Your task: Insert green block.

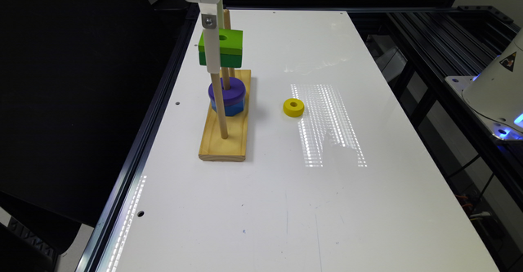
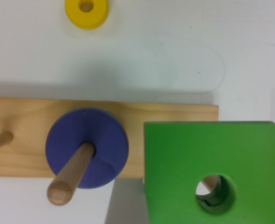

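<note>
**A:** Exterior view, nearest first: what sits on the white table (image 1: 286, 206)?

**B:** A wooden base (image 1: 225, 137) lies close to the table's edge at the exterior view's left, with upright wooden pegs. The near peg (image 1: 220, 108) is bare. The middle peg (image 1: 226, 82) carries a purple disc (image 1: 233, 93) stacked on a blue hexagonal piece (image 1: 229, 108).

**A:** And the yellow ring (image 1: 293, 107)?

**B:** Flat on the table, apart from the base, toward the exterior view's right.

**A:** Where is the green block (image 1: 225, 48)?

**B:** Raised in the air above the far end of the base, well clear of the purple disc, with the far peg (image 1: 227, 18) rising behind it. A white finger of the gripper (image 1: 211, 55) runs down its near face.

**A:** Is the block on a peg?

**B:** In the wrist view a peg tip shows inside the block's round hole (image 2: 215, 192), but whether it has entered cannot be told.

**A:** The gripper's jaws?

**B:** The block hangs against the finger with nothing beneath it, so the pincer is clamped on it.

**A:** Farthest back?

**B:** A dark frame beyond the table's far edge.
</note>
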Robot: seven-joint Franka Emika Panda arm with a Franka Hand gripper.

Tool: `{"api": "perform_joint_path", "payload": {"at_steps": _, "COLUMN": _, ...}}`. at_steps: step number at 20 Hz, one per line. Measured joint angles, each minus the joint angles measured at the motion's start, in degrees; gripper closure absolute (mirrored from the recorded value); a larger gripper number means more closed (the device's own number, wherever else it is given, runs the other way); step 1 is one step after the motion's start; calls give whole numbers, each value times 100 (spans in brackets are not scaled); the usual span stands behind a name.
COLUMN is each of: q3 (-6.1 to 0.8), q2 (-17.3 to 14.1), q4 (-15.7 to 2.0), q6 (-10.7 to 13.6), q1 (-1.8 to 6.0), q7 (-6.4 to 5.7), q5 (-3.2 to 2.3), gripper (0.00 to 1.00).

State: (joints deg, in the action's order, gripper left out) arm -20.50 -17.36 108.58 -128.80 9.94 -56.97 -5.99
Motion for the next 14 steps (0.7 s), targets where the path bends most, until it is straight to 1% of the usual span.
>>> {"api": "perform_joint_path", "payload": {"at_steps": 3, "q3": -17, "q2": -25, "q4": -32, "q6": -9, "q1": -44, "q7": -29, "q5": 0, "gripper": 100}}
{"api": "perform_joint_path", "payload": {"at_steps": 6, "q3": -21, "q2": -88, "q4": -117, "q6": -7, "q1": -93, "q7": -56, "q5": -1, "gripper": 100}}
{"api": "perform_joint_path", "payload": {"at_steps": 9, "q3": -20, "q2": -153, "q4": -185, "q6": -5, "q1": -102, "q7": -57, "q5": -8, "gripper": 100}}
{"api": "perform_joint_path", "payload": {"at_steps": 14, "q3": -20, "q2": -171, "q4": -202, "q6": -5, "q1": -110, "q7": -57, "q5": -10, "gripper": 100}}
